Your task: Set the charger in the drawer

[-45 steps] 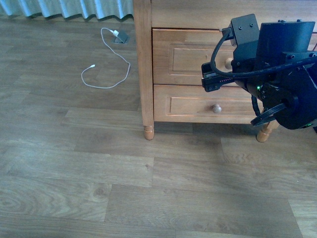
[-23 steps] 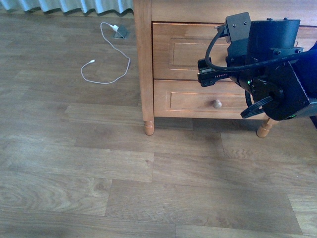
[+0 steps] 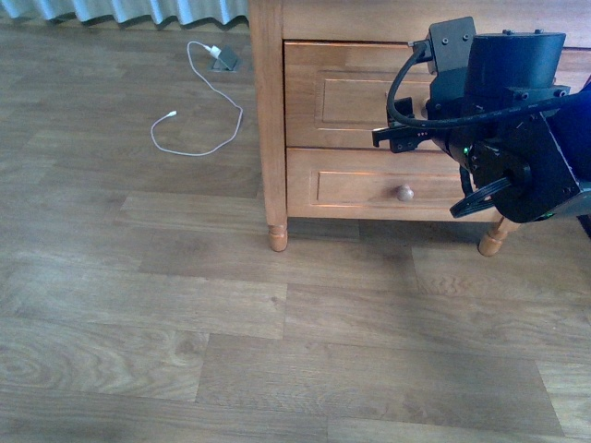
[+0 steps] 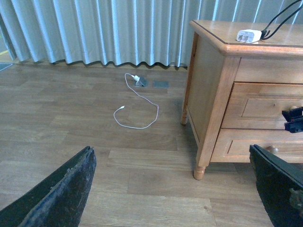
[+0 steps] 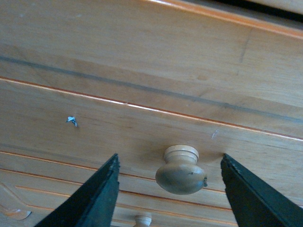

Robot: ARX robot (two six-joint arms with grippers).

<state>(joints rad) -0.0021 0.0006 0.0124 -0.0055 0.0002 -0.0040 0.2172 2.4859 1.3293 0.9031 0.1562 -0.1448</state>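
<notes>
The charger (image 4: 248,35) lies on the nightstand (image 4: 213,94) top. The drawer (image 3: 351,97) is closed. The right gripper (image 5: 169,163), spread wide, frames the knob (image 5: 181,172) with room at both sides. The left gripper (image 4: 170,151) is spread wide over the floor (image 4: 71,118).

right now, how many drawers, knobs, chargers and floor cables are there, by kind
light-brown wooden nightstand drawers: 2
round pale knobs: 2
small white charger block with black cable: 1
thin white floor cable: 1
total: 6
</notes>
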